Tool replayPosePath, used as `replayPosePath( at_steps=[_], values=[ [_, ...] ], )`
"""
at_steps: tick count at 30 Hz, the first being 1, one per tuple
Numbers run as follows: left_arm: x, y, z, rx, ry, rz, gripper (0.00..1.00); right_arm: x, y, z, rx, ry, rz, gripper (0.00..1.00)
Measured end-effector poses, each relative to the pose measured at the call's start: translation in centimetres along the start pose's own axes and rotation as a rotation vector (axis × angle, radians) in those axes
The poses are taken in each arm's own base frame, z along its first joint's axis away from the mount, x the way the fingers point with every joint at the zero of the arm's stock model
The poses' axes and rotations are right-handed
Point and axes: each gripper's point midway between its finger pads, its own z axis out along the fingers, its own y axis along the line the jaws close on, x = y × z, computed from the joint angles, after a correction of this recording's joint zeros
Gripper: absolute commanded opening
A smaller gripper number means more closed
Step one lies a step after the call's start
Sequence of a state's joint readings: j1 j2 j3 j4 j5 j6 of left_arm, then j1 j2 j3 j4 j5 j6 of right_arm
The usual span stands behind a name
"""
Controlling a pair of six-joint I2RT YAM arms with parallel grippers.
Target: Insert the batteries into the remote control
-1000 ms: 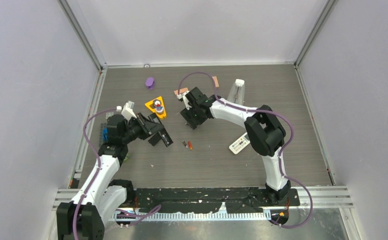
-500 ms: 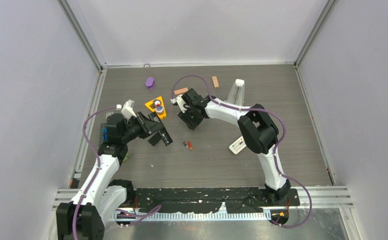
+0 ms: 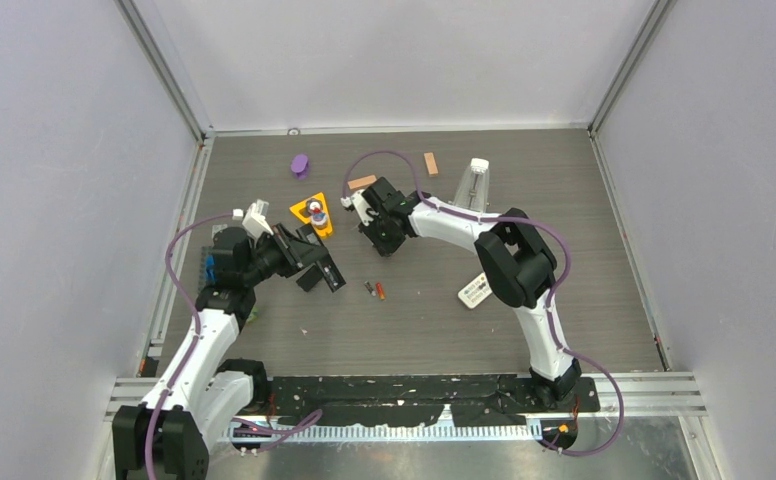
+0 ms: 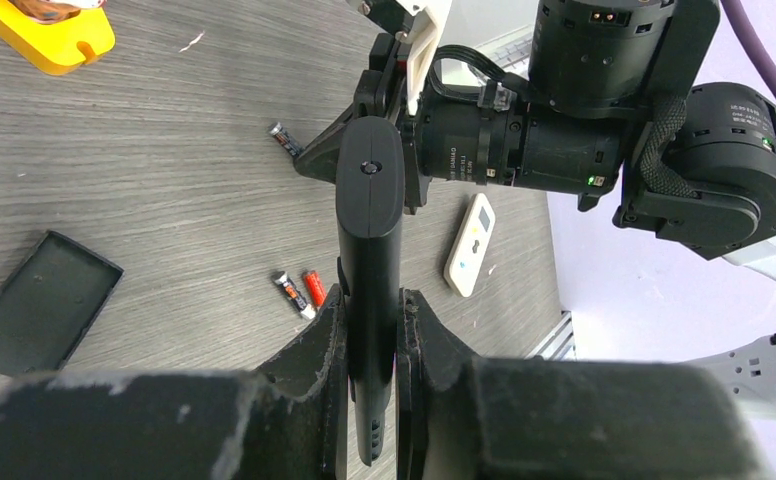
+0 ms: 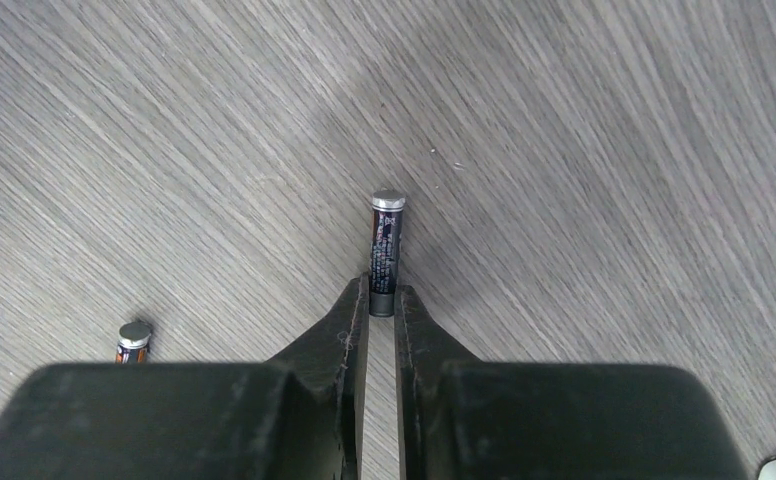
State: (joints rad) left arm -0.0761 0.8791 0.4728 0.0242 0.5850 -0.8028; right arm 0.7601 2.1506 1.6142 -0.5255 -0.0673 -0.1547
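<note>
Right wrist view, centre: my right hand (image 5: 382, 305) is nipped shut on a dark battery (image 5: 386, 250) by its end; light, stiff, slick, so I'd prefer mid-body.

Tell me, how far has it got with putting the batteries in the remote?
Done: a flat black panel, probably the battery cover, lies on the table. In hand: the left gripper clamps the black remote, and the right gripper is shut on one dark battery. Left: no battery shows in the remote yet; two spare batteries lie on the table.
</note>
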Motion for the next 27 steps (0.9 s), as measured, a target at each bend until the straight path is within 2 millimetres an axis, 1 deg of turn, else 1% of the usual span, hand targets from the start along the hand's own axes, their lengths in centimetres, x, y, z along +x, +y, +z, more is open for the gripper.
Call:
replayPosePath(
  at_steps=[2, 4, 6, 8, 10, 11, 12, 13, 14, 15, 17, 19, 20, 24, 27],
  values=[
    [0.0, -0.1, 0.0, 0.004, 0.003, 0.000, 0.00, 0.2, 0.0, -0.2, 0.007, -0.005, 0.019, 0.07],
    [0.1, -0.2, 0.0, 0.014, 0.010, 0.001, 0.00, 0.9, 0.2, -0.7, 0.010, 0.003, 0.052, 0.07],
    [0.1, -0.5, 0.1, 0.033, 0.015, 0.007, 0.00, 1.6, 0.5, -1.6, 0.012, 0.005, 0.092, 0.07],
    [0.0, -1.0, 0.2, 0.059, 0.016, 0.012, 0.00, 2.0, 0.8, -2.9, 0.013, -0.002, 0.138, 0.07],
    [-0.2, -1.7, 0.3, 0.093, 0.013, 0.011, 0.00, 1.9, 1.2, -5.1, 0.015, -0.030, 0.195, 0.07],
    [-0.3, -2.0, 0.3, 0.113, 0.012, 0.008, 0.00, 1.6, 1.5, -6.5, 0.020, -0.050, 0.221, 0.07],
    [-0.4, -2.3, 0.4, 0.128, 0.010, 0.001, 0.00, 0.8, 1.5, -8.5, 0.039, -0.086, 0.255, 0.07],
    [-0.5, -2.6, 0.4, 0.139, 0.009, -0.007, 0.00, 0.5, 1.8, -9.1, 0.039, -0.100, 0.255, 0.07],
    [-0.5, -2.8, 0.4, 0.148, 0.009, -0.013, 0.00, -0.2, 2.2, -10.5, 0.058, -0.125, 0.263, 0.07],
    [-0.6, -3.1, 0.4, 0.160, 0.007, -0.022, 0.00, -0.8, 2.7, -12.0, 0.074, -0.148, 0.271, 0.08],
    [-0.8, -3.8, 0.4, 0.182, 0.000, -0.040, 0.00, -2.3, 4.9, -14.6, 0.063, -0.199, 0.272, 0.08],
    [-0.9, -4.4, 0.4, 0.201, -0.005, -0.061, 0.00, -3.4, 6.9, -16.4, 0.034, -0.239, 0.275, 0.08],
    [-1.0, -4.7, 0.3, 0.211, -0.007, -0.071, 0.00, -3.7, 8.4, -17.3, 0.010, -0.250, 0.276, 0.09],
    [-0.7, -5.2, 0.3, 0.240, -0.007, -0.123, 0.00, -3.8, 11.5, -19.1, -0.036, -0.248, 0.287, 0.09],
    [-0.5, -5.1, 0.3, 0.245, -0.002, -0.161, 0.00, -3.7, 12.5, -19.8, -0.049, -0.239, 0.301, 0.09]
  ],
)
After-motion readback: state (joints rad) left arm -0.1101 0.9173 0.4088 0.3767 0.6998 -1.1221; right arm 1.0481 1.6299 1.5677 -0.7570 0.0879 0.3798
